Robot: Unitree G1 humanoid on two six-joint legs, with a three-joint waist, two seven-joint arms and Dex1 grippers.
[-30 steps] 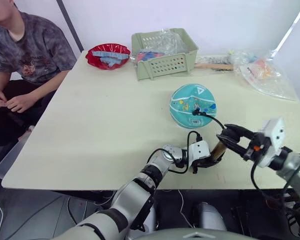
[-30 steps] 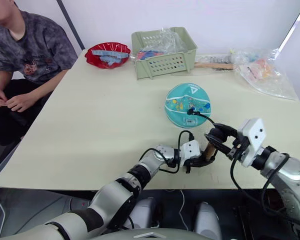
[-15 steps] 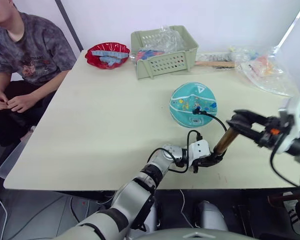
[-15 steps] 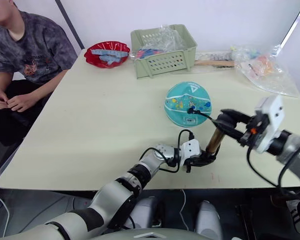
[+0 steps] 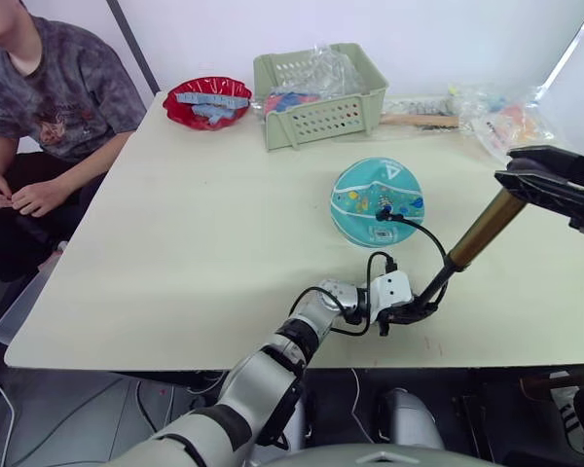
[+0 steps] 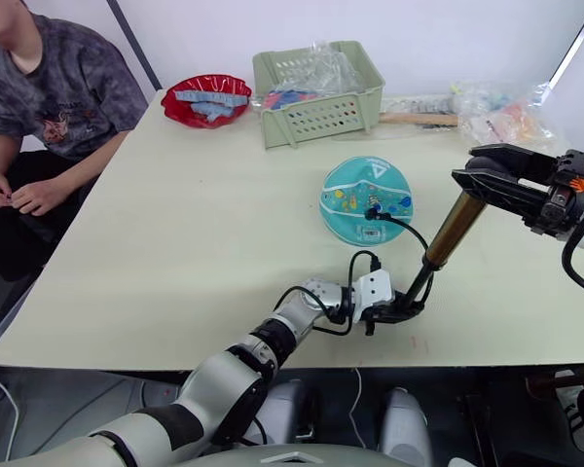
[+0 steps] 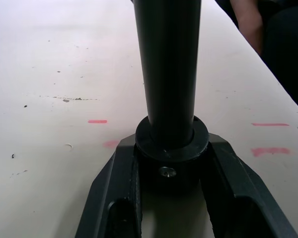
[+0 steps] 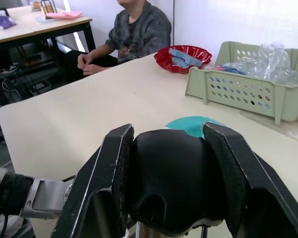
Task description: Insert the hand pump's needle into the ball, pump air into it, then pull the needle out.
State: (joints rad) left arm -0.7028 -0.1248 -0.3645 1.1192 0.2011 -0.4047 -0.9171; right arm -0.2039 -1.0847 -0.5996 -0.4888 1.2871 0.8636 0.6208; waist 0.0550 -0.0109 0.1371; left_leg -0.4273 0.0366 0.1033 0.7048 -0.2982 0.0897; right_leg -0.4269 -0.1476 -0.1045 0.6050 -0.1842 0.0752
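The teal ball (image 5: 377, 201) rests on the table (image 5: 195, 243), right of centre. The hand pump's black hose (image 5: 423, 236) arcs from the ball's near side, where the needle's small black fitting (image 5: 380, 214) sits against the skin; the pin itself is hidden. My left gripper (image 5: 414, 311) lies near the front edge, shut on the pump's black lower end (image 7: 171, 144). A thin black rod slants up from there to the brass cylinder (image 5: 485, 230). My right gripper (image 5: 526, 180) is raised at the right, shut on the pump's black top (image 8: 171, 173).
At the back of the table stand a green basket (image 5: 321, 92) with bags in it, a red bowl (image 5: 210, 102), a wooden stick (image 5: 419, 120) and crumpled plastic bags (image 5: 496, 122). A person (image 5: 49, 97) sits at the table's left side.
My right gripper has risen and swung out to the right, drawing the brass cylinder up and away from the left gripper, so the black rod now shows. The left gripper and the ball stayed put.
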